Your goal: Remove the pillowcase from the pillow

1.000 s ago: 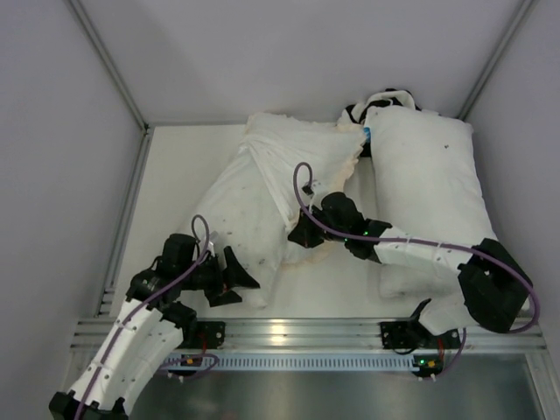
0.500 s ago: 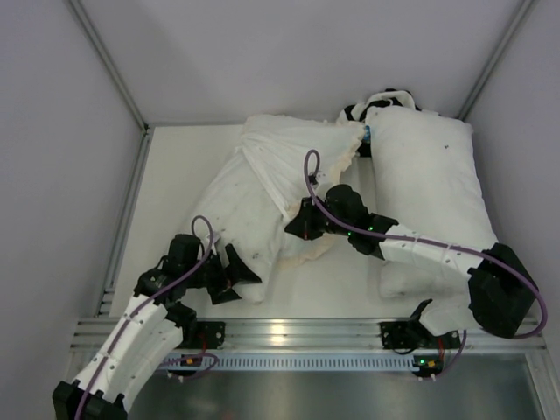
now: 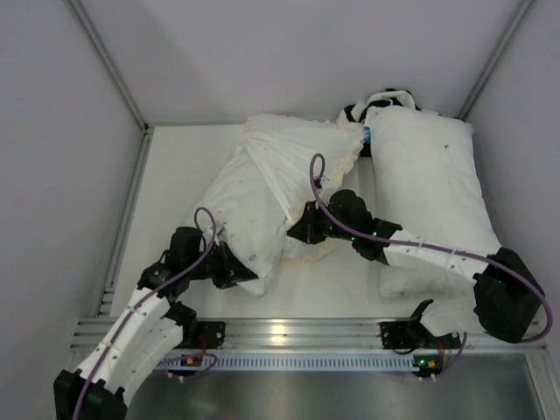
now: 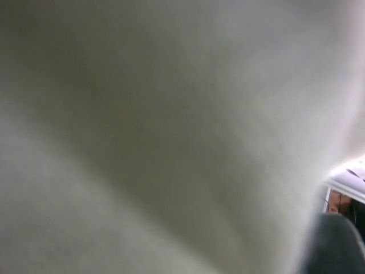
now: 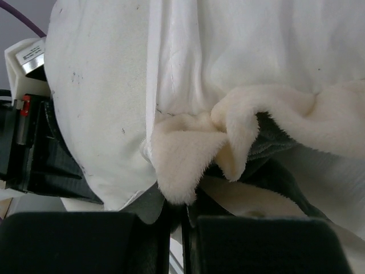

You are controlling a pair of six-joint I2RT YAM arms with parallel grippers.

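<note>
1. From above, the pillow (image 3: 241, 206) lies slantwise on the table (image 3: 175, 175), with its near half bare and its far half inside the pillowcase (image 3: 302, 162).
   - The left gripper (image 3: 232, 268) is pressed into the pillow's near corner. Its jaws are sunk in the stuffing and have closed.
   - The right gripper (image 3: 300, 233) sits at the case's open mouth, on the frill (image 3: 308, 254).
   - The long pillow (image 3: 429, 188) lies to the right, touching the case's far corner.

2. On that layout, the arms should draw apart along the pillow's length. The left should anchor or pull toward the near left, and the right should strip the case away from it.

3. On the left wrist, blurred white cloth fills nearly the whole view and only one dark fingertip shows, at the lower right. The grip cannot be checked here. Before any hard pull it needs a deep bite of stuffing, since a pinch of cover alone would likely slip.

4. On the right wrist, the jaws are clamped tight on a fold of cream frill.
   - The case's grey face (image 5: 271, 142) sits just behind the fold.
   - The speckled pillow is to the left, outside the pinch. Only the case is caught, which is what this step wants.
   - The frill is thin and plush, so a slow, steady pull suits it. A jerk could slide it out, and the case may bunch on the pillow's plump middle.
</note>
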